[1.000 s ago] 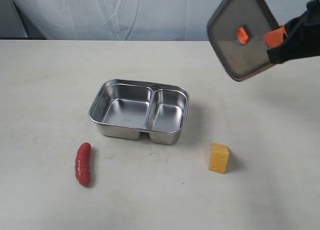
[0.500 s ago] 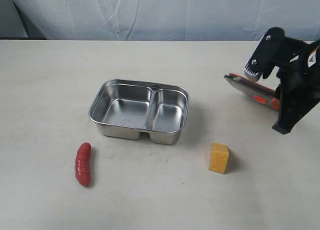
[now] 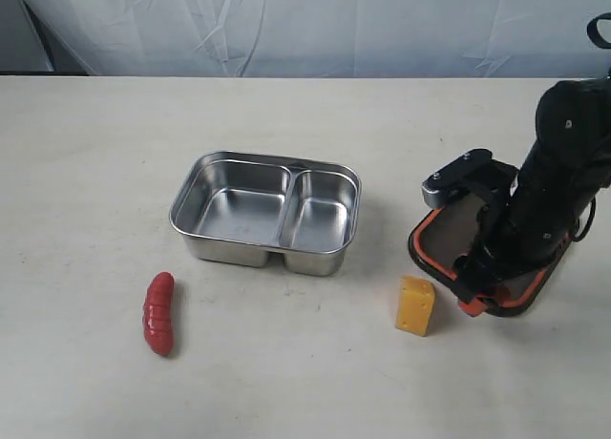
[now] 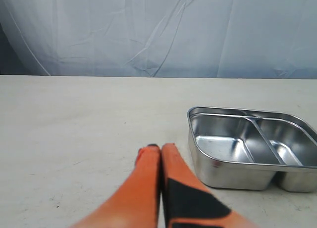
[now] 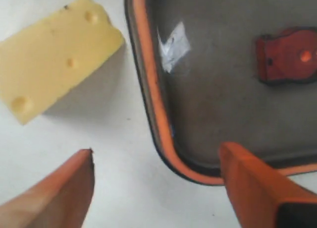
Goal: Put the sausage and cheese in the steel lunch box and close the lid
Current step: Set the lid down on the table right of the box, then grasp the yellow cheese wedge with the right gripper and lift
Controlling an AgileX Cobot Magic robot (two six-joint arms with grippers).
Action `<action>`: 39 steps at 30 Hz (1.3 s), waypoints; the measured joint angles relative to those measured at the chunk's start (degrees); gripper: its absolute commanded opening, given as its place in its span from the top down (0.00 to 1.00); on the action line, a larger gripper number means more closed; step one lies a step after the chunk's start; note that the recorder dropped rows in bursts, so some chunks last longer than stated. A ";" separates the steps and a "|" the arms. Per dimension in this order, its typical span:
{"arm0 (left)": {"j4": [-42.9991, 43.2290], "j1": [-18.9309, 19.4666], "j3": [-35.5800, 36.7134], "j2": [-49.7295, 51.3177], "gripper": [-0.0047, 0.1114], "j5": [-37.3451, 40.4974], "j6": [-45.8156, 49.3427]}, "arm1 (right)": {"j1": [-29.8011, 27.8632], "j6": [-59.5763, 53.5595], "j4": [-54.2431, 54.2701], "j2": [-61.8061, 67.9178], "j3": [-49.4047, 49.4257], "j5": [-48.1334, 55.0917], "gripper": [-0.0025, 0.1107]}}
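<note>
Straddling the lid's rim, the right pincer [image 5: 157,156] stands released and grasps nothing: one orange finger [image 5: 59,188] hangs over bare counter [image 3: 286,391], the other over the lid [image 5: 223,89]. The lid lies flat on the counter with its orange seal and valve tab showing. The cheese [image 3: 417,305] sits just beside its corner, not touching. Off to the side is the open box [image 3: 239,251], both compartments empty, and the sausage [image 3: 159,313] lies in front of the box's far end, well apart from the cheese. By the look of it the lid is parked out of the way and loading the food comes next, with nothing in the box yet. The cheese is the nearest piece, so the right pincer would need to shift sideways off the rim, centre over the wedge, set its fingers on two flat faces and close. The right arm is folded steeply down over the lid, wrist pointing at the counter. The left pincer [image 4: 161,149] is clenched and empty, raised well above the counter and facing the box; it would have to open before taking the sausage.
</note>
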 measured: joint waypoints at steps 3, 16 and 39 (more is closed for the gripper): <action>0.00 0.00 0.00 0.00 0.96 0.00 0.00 | 0.00 2.06 4.33 0.23 -1.47 1.29 0.41; 0.00 0.00 0.00 0.00 0.96 0.00 0.00 | 10.23 -6.21 9.49 -0.36 -4.95 4.47 0.33; 0.00 0.00 0.00 0.00 0.96 0.00 0.00 | 17.54 -2.46 -2.29 6.07 -5.59 2.43 0.96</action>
